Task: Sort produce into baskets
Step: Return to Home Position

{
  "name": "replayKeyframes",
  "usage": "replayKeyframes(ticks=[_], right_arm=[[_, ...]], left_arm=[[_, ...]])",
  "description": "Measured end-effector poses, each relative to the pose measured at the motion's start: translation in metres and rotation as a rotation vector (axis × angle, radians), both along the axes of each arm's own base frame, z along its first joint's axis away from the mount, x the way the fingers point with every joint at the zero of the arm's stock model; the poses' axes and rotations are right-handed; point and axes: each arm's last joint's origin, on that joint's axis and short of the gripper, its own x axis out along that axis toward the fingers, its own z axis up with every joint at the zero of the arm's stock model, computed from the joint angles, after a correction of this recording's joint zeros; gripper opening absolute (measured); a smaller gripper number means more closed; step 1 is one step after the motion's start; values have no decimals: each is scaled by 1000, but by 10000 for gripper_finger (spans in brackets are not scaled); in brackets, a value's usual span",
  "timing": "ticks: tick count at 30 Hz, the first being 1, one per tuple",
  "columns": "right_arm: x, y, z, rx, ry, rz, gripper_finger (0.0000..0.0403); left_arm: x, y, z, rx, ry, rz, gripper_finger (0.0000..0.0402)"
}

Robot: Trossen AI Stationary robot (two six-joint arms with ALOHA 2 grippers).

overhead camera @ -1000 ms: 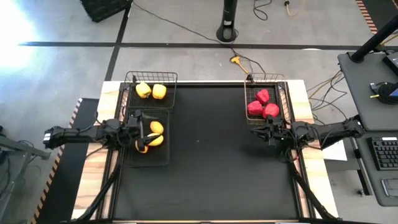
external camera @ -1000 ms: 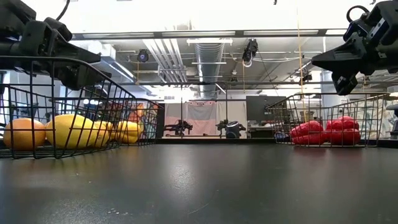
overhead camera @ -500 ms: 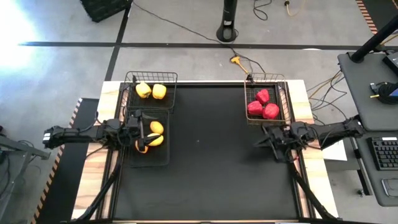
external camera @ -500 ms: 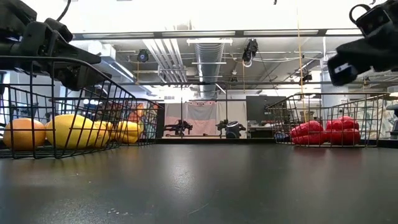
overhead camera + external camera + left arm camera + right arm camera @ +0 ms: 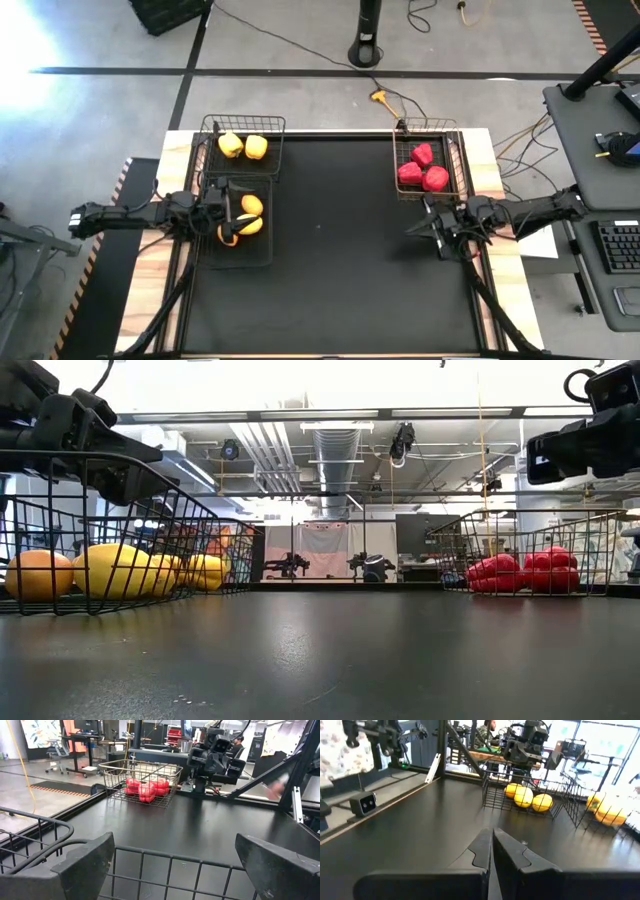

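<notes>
High view: red peppers (image 5: pixel 422 168) are sitting in the two o'clock basket (image 5: pixel 430 123), yellow peppers (image 5: pixel 243 146) at eleven, lemons (image 5: pixel 252 206) at nine. The left gripper (image 5: pixel 228 213) is hovering wide open, empty, over the lemons; the right gripper (image 5: pixel 415 229), closed and empty, is hanging at the red peppers' six o'clock.

Two lumpy yellow peppers (image 5: pixel 231 145) are held in the wire basket (image 5: pixel 243 120) at the table's left edge, toward the high view's top. Three smooth yellow-orange ovals (image 5: pixel 251 205) are held in the second basket (image 5: pixel 252 256) just below it. Three glossy red peppers (image 5: pixel 410 173) are clustered, touching, in the third basket (image 5: pixel 453 150) at the right edge.
</notes>
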Motion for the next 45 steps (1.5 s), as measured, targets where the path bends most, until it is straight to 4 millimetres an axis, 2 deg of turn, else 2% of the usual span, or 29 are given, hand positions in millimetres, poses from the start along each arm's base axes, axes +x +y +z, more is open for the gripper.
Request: replayKeyframes(ticks=[10,15,21,45], right_arm=[[1,-8,1,108,-4,-290,13],[1,-6,6,205,-35,-216,13],[1,-6,7,242,-24,-219,13],[1,-6,8,244,-31,-218,13]], left_arm=[[0,0,0,0,-2,0,398],[0,0,0,0,-2,-1,398],[0,0,0,0,-3,-1,398],[0,0,0,0,-3,-1,398]])
